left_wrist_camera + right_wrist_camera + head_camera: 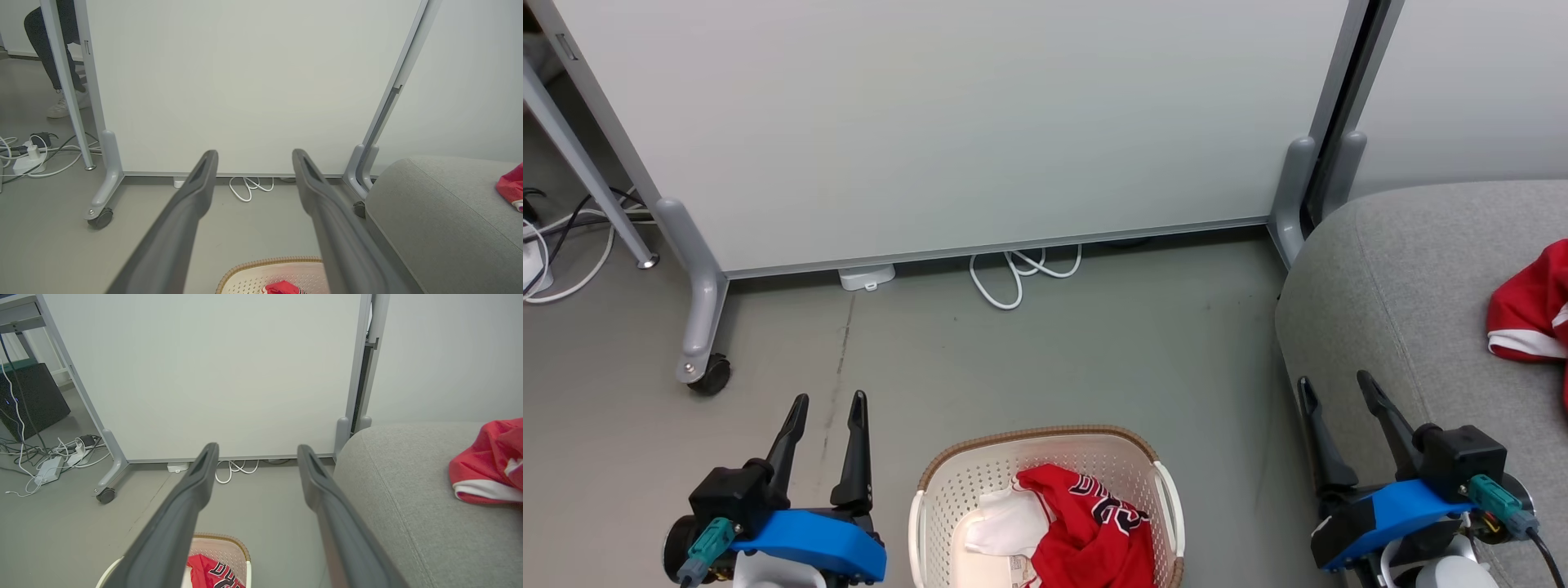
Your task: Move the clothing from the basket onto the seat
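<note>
left gripper (829, 400), right gripper (1334, 380) wide, empty. 1 jersey (1086, 523) in basket (1045, 431): snagging perforated wall drags basket; loose pinch drops jersey before seat (1405, 286).

Inside the basket (956, 490), the red jersey (1086, 535) bore black-and-white lettering, crumpled past reading; the paper label (1016, 565) on the basket's base carried print too small to read.
</note>
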You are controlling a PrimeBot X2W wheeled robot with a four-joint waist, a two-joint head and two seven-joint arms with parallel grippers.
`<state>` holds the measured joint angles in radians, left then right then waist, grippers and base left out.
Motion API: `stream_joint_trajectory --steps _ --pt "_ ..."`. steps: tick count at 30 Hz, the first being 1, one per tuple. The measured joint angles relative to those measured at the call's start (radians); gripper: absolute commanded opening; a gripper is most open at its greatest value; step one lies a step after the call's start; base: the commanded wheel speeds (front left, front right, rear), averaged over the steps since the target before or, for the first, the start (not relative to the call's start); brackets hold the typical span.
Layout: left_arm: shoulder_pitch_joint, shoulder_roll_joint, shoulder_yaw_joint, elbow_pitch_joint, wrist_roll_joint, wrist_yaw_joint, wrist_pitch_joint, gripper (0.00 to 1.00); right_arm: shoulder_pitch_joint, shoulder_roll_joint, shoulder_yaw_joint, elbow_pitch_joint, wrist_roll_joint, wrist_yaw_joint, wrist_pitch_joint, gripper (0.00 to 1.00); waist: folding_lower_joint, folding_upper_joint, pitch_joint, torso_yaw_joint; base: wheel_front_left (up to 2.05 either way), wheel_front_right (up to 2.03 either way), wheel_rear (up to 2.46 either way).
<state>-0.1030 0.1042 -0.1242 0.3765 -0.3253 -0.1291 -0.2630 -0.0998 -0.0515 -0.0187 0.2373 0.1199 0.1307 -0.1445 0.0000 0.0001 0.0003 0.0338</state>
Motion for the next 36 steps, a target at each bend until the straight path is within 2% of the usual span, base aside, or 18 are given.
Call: stream_joint_trajectory --steps 7,14,27,36 --pt "-0.001 -0.001 -0.023 0.006 0.0 0.0 0.0 1.0 -0.004 0.0 0.006 -0.002 0.008 0.0 -0.007 1.0 0.0 0.0 0.024 -0.007 0.0 0.0 0.0" --pt "-0.062 0.006 -0.081 0.037 -0.012 0.0 0.0 1.0 -0.068 0.0 0.038 -0.035 0.008 0.0 -0.007 1.0 0.0 0.0 0.111 -0.021 0.0 0.0 0.0" --pt "-0.277 0.023 -0.198 0.161 -0.058 0.0 0.0 1.0 -0.265 0.001 0.104 -0.11 0.008 0.0 -0.018 1.0 0.0002 -0.0001 0.399 -0.072 0.0 0.0 0.0" --pt "-0.412 0.056 -0.276 0.292 -0.137 0.0 0.0 1.0 -0.389 0.0 0.147 -0.124 0.043 0.0 -0.057 1.0 0.0003 -0.0001 0.606 -0.144 0.0 0.0 0.0"
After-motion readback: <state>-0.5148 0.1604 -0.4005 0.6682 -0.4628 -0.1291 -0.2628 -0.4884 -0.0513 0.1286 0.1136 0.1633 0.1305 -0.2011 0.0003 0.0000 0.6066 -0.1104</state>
